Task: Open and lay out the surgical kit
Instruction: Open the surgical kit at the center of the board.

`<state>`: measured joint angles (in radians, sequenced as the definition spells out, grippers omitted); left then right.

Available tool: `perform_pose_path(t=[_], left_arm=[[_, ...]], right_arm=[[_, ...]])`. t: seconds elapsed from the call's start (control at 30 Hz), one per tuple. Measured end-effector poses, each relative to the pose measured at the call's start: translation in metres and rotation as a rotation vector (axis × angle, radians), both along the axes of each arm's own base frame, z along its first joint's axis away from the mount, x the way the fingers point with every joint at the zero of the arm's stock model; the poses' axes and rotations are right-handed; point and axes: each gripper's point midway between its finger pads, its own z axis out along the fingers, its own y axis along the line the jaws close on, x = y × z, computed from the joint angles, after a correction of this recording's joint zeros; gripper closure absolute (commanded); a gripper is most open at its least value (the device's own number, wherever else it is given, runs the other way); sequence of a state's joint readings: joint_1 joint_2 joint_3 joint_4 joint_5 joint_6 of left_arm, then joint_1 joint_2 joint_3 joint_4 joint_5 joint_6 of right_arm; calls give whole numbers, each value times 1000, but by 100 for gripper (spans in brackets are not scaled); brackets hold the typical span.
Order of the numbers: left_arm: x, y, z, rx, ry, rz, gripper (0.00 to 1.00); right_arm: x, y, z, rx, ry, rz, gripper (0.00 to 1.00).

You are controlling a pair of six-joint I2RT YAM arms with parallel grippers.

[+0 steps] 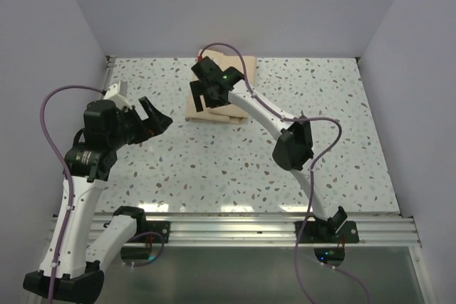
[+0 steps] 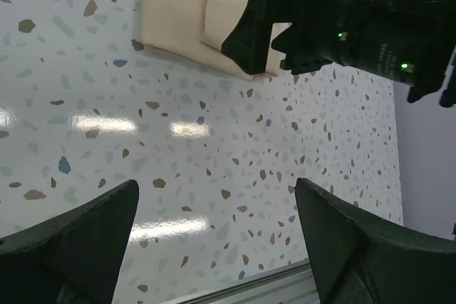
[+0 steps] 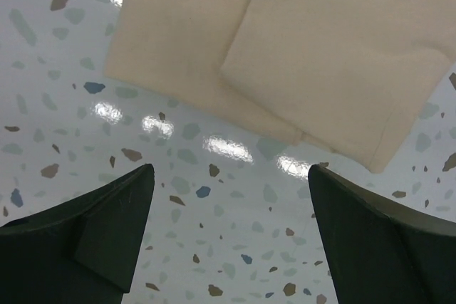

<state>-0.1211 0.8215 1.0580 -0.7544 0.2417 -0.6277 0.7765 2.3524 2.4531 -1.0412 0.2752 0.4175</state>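
Observation:
The surgical kit is a folded tan-beige cloth wrap (image 1: pixel 226 112) lying shut at the back middle of the table. It also shows in the right wrist view (image 3: pixel 299 55) and the left wrist view (image 2: pixel 185 12). The steel tray and instruments are hidden. My right gripper (image 1: pixel 204 95) is open and empty, hovering over the wrap's near left edge; in its own view (image 3: pixel 231 197) its jaws stand wide over bare table just short of the cloth. My left gripper (image 1: pixel 154 117) is open and empty, left of the wrap, held above the table (image 2: pixel 214 211).
The speckled white table (image 1: pixel 214 169) is walled at the back and sides. A metal rail (image 1: pixel 235 226) runs along the near edge. The right arm's elbow (image 1: pixel 293 144) hangs over the table's middle right. Its wrist (image 2: pixel 356 30) fills the left wrist view's top right.

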Motion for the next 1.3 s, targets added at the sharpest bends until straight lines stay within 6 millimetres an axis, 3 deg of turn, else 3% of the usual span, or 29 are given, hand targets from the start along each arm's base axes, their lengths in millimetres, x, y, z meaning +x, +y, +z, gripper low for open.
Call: perform_pose_path(t=[0.13, 0.27, 0.57, 0.67, 0.8, 0.9, 1.0, 1.1, 1.3], left_arm=[[-5, 8, 18, 38, -38, 20, 5], [-14, 15, 25, 79, -41, 35, 5], [-17, 24, 18, 122, 1, 62, 6], [-15, 25, 15, 128, 13, 69, 5], [-14, 27, 7, 133, 26, 84, 6], [-11, 27, -2, 131, 42, 91, 6], [-6, 27, -13, 121, 68, 103, 7], [1, 26, -21, 111, 85, 113, 7], [16, 24, -22, 101, 72, 121, 7]], right_arm=[[5, 3, -34, -39, 33, -1, 7], [14, 13, -48, -28, 20, 4, 7], [42, 26, -93, -35, -36, -27, 9], [55, 23, -100, -46, -72, -55, 20], [73, 12, -101, -49, -111, -100, 49], [87, 2, -102, -38, -131, -132, 64], [91, -10, -117, -48, -114, -156, 81], [91, -12, -117, -33, -117, -166, 98], [85, -27, -114, -39, -96, -187, 100]])
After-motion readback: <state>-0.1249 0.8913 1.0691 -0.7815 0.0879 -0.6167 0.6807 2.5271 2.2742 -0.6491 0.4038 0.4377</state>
